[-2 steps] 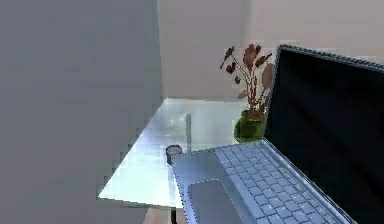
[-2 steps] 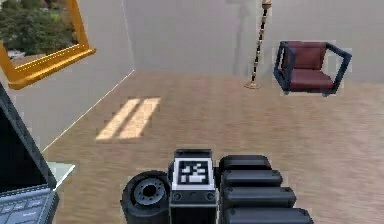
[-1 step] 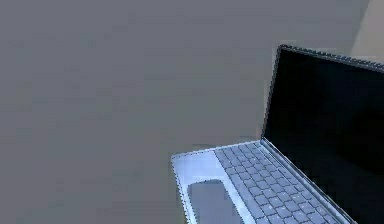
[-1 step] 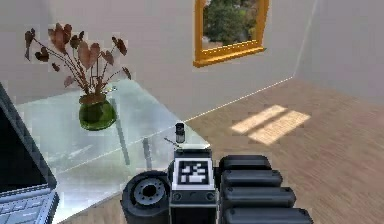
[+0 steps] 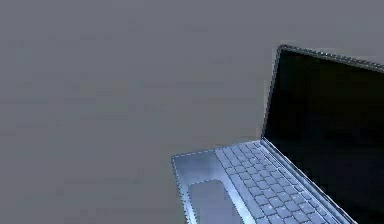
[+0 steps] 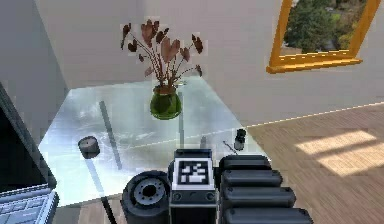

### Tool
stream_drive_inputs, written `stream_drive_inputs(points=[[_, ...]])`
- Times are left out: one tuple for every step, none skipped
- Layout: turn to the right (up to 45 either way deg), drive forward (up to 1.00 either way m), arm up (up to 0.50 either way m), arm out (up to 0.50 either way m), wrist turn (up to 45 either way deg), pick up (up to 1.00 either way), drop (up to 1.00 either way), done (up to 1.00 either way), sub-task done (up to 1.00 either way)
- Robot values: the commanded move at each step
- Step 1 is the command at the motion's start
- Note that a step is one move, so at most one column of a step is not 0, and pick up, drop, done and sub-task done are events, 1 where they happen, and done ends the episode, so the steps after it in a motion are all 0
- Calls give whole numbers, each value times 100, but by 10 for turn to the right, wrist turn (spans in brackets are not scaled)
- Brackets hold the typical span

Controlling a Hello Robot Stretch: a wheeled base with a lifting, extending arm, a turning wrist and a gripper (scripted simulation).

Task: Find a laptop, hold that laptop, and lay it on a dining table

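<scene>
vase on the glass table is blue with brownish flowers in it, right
Not quite. The arm side view shows that the vase is green, not blue. The rest holds: it stands on the glass table and has brownish flowers in it.

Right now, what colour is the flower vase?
The vase is green; clearest in the arm side view.

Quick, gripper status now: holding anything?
Gripper: cannot tell whether it holds anything; its far end can't be made out against the glass table.
</scene>
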Motion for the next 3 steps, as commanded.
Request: stream_drive_inputs(points=[[0,0,0,48,0,0,0,0,0],[0,0,0,0,450,0,0,0,0],[0,0,0,0,360,0,0,0,0]])
